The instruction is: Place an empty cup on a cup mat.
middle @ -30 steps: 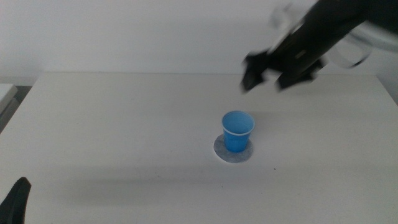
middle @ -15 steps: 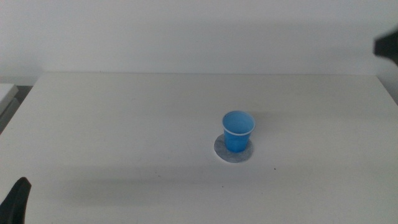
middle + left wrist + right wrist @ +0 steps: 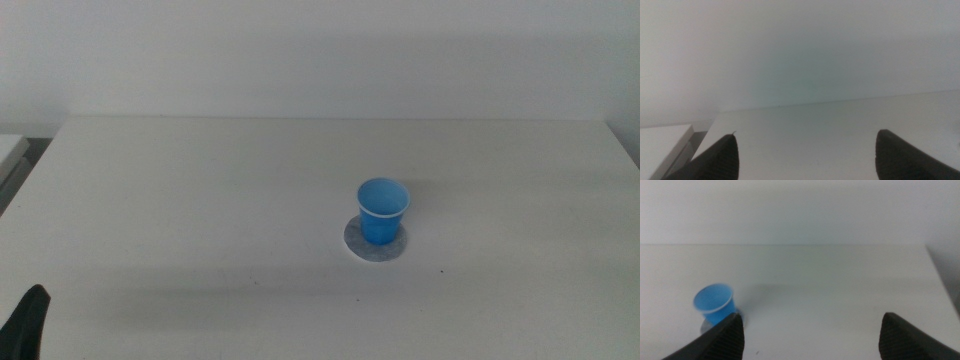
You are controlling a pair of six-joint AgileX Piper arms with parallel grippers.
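Upright blue cup [image 3: 383,211] on grey cup mat [image 3: 375,246]

The cup [image 3: 383,212] looks smooth blue plastic, the cup mat [image 3: 352,240] mottled grey, the table [image 3: 200,200] matt white.

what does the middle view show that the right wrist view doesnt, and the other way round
Only the middle view shows the whole cup mat ringing the cup's base, and the waiting left pincer at the table's near left corner. Only the right wrist view shows the right pincer, jaws wide apart and holding nothing, drawn away from the cup. Both show the blue cup standing upright, mouth up, on the white table.
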